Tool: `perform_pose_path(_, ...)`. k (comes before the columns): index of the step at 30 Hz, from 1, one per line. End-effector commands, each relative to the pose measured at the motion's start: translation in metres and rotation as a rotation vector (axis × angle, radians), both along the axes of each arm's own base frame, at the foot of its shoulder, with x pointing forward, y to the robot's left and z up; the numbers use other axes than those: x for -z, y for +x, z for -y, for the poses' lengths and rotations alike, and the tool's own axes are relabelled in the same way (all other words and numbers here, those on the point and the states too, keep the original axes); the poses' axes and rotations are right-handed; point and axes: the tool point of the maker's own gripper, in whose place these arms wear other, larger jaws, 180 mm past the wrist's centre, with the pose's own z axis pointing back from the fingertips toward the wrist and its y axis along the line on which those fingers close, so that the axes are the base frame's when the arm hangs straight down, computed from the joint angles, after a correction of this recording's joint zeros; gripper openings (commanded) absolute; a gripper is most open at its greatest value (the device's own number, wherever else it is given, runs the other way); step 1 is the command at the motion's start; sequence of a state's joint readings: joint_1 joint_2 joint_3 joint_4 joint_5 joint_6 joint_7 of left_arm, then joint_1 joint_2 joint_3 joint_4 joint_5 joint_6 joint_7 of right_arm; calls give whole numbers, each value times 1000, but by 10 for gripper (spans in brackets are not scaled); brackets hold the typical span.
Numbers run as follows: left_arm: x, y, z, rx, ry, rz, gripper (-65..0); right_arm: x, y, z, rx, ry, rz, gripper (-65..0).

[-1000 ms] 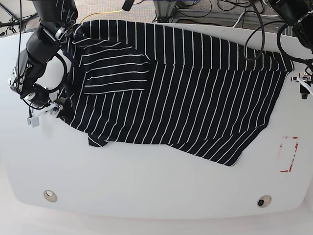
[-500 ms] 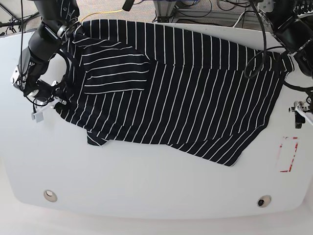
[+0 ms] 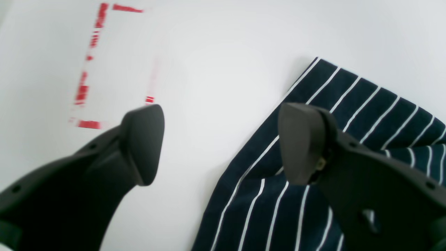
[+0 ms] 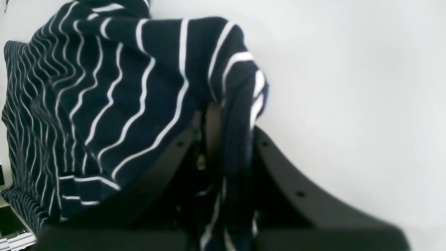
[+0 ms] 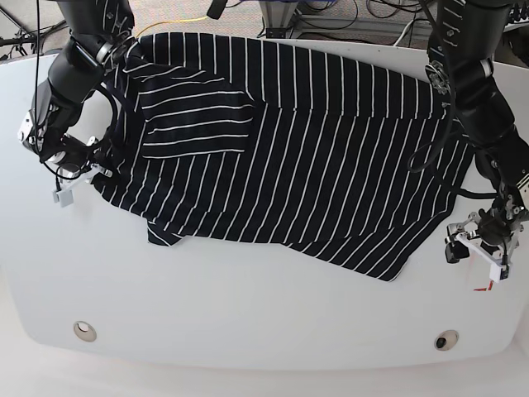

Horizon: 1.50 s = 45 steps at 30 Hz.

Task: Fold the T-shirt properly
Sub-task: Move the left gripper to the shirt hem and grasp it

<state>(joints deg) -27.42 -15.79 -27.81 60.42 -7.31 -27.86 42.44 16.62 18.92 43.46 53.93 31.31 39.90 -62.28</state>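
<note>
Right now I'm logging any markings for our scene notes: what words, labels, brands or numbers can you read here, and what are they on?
No readable text in any view.
The red marks on the white table form a broken rectangular outline, not letters or digits.
The T-shirt shows only white stripes; no brand or label shows.
The small white tags beside each pincer in the base view are too small to read.

T-shirt [image 4: 115, 104] hides right gripper [image 4: 226, 115] tips; red marking [image 3: 94, 66] blurred.
</note>
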Motion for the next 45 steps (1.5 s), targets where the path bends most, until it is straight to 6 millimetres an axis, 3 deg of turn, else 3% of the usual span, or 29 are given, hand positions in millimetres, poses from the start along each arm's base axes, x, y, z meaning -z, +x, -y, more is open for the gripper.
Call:
perform_pose_path(1, -2, 17, 10, 26, -8, 28, -168, -15, 12, 9, 8, -18, 44, -650)
perform_pose_path(7, 47, 19, 22, -5, -103, -6, -168, -15, 10, 11, 8, -26, 40, -650)
perform_pose_path(14, 74, 22, 38, 48, -95, -48, -168, -14, 7, 13, 9, -28, 33, -650)
perform_pose_path(29, 89, 29, 115, 177, -153, -81, -169, -14, 8, 12, 9, -24, 35, -650)
perform_pose_path(34, 87, 31, 119, 189, -158, -73, -183, -13, 7, 13, 8, -29, 32, -650)
perform_pose_path(37, 87, 31, 119, 188, -159, -74, -303, -13, 7, 13, 8, -29, 32, -650)
perform_pose_path(40, 88, 30, 119, 186, -160, -76, -532, -13, 7, 13, 8, -30, 30, -650)
perform_pose_path(42, 88, 30, 118, 185, -159, -77, -650, -13, 7, 13, 8, -30, 30, -650)
perform_pose_path(45, 85, 32, 117, 180, -163, -70, -646, -13, 7, 12, 6, -29, 31, -650)
